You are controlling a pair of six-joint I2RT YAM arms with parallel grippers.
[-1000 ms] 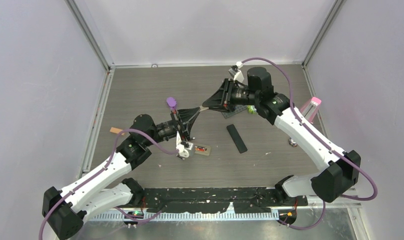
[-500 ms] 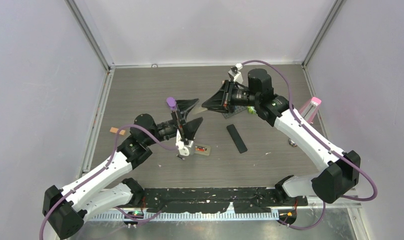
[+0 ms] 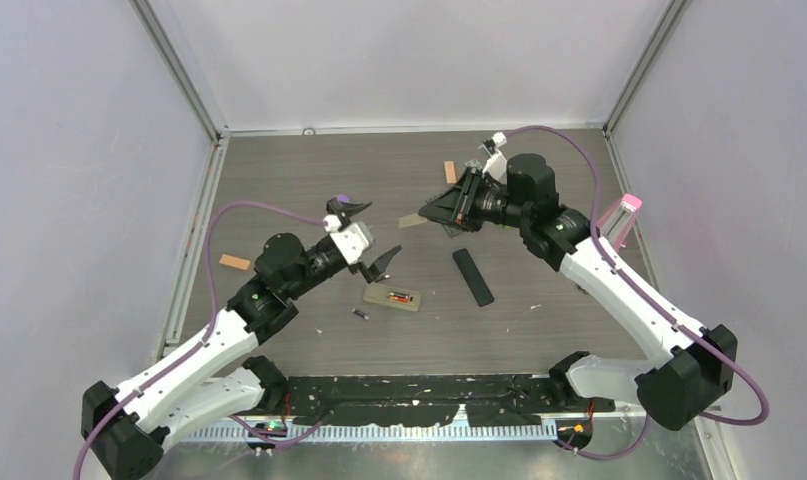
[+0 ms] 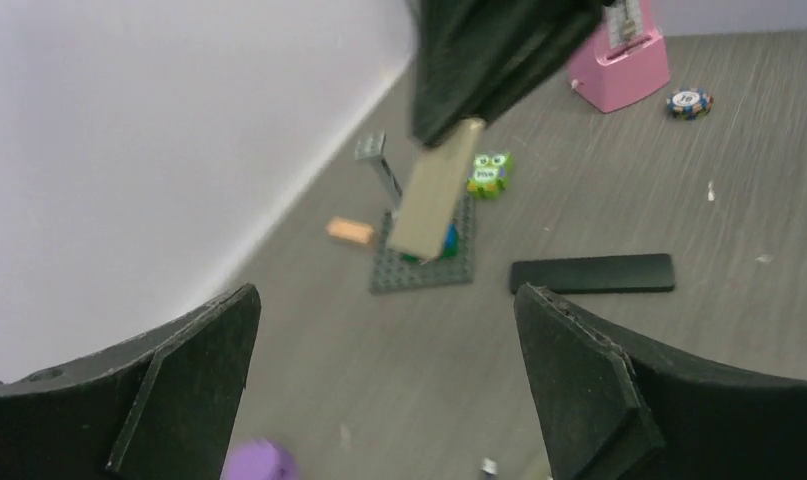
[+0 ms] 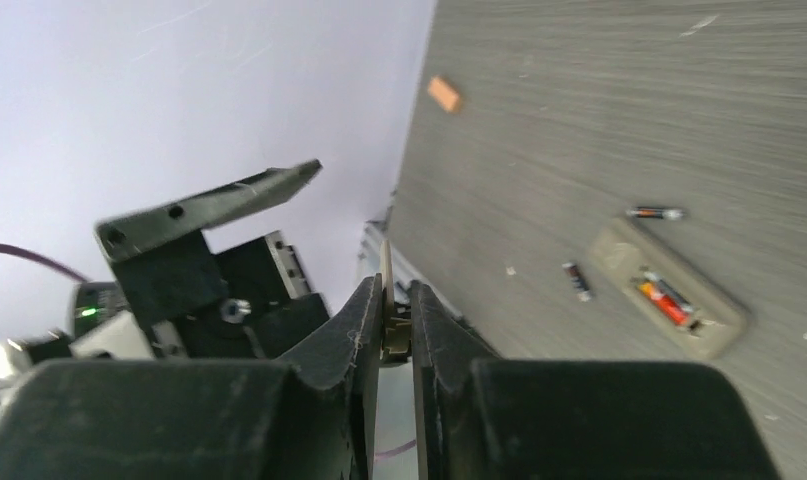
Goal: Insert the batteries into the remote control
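Top external view shows a big dark grey wood-look table (image 3: pixel 279 180) with two white and black arms reaching over it.

The left gripper (image 3: pixel 371 233) hangs above the table. Its two black fingers (image 4: pixel 189 370) are spread wide apart, and nothing is between them. The right gripper (image 3: pixel 426 213) is up in the air across from it, near but not touching. Its fingers are pressed shut on a thin tan flat plate (image 4: pixel 434 190), which sticks out toward the left gripper.

Under the right gripper lies a grey bumpy plate (image 4: pixel 424 268). A long black flat bar (image 3: pixel 472 277) lies on the table between the two arms. A pink stand (image 3: pixel 620 215) sits near the right wall.

The tan box-shaped remote control (image 3: pixel 374 294) lies flat on the table, near the left gripper and to the left of the black bar. Its open side faces up.

A small green owl toy (image 4: pixel 489 172) sits by a corner of the grey plate. Two small orange blocks (image 3: pixel 234 262) lie well apart, one by the left arm and one by the right gripper. A round chip (image 4: pixel 687 100) lies near the pink stand.

An orange-red battery (image 5: pixel 664 297) lies inside the remote control. Two dark batteries (image 5: pixel 656 212) with silvery ends lie loose on the table just beside the remote control, not touching it.
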